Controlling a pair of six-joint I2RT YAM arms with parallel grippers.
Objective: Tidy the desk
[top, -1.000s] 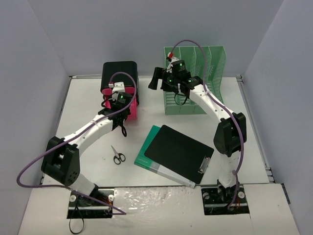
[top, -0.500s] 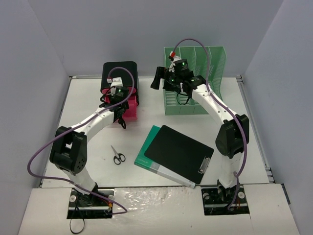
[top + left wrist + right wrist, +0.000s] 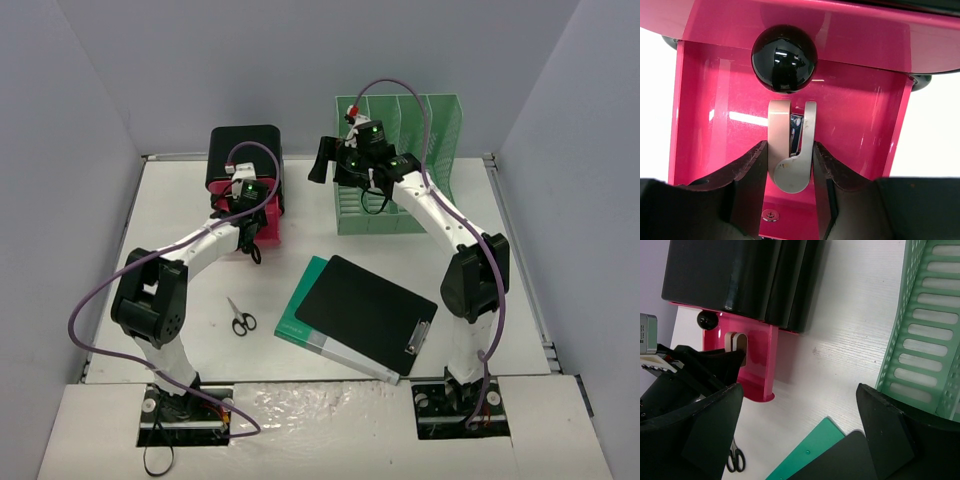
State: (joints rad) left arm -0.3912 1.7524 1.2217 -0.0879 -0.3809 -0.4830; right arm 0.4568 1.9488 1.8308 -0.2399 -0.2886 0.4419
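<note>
The white desk (image 3: 190, 290) holds a black-and-pink box (image 3: 243, 150) at the back left. My left gripper (image 3: 250, 228) is at its pink front. In the left wrist view my left gripper (image 3: 790, 157) is shut on a small pink-and-grey stapler (image 3: 791, 145) below a black knob (image 3: 784, 58); both fingers (image 3: 747, 175) touch its sides. My right gripper (image 3: 335, 165) hangs open and empty above the desk (image 3: 840, 340), between the box (image 3: 740, 275) and a green file rack (image 3: 420, 130).
A black clipboard (image 3: 365, 310) lies on a green folder (image 3: 298, 312) at the middle front. Small scissors (image 3: 240, 318) lie at the front left, also in the right wrist view (image 3: 735, 460). The rack (image 3: 930, 325) stands at the back right. Grey walls surround the desk.
My left arm has folded in, its elbow swinging towards the back. Its gripper has moved up against the pink front of the box. The right arm has barely moved.
</note>
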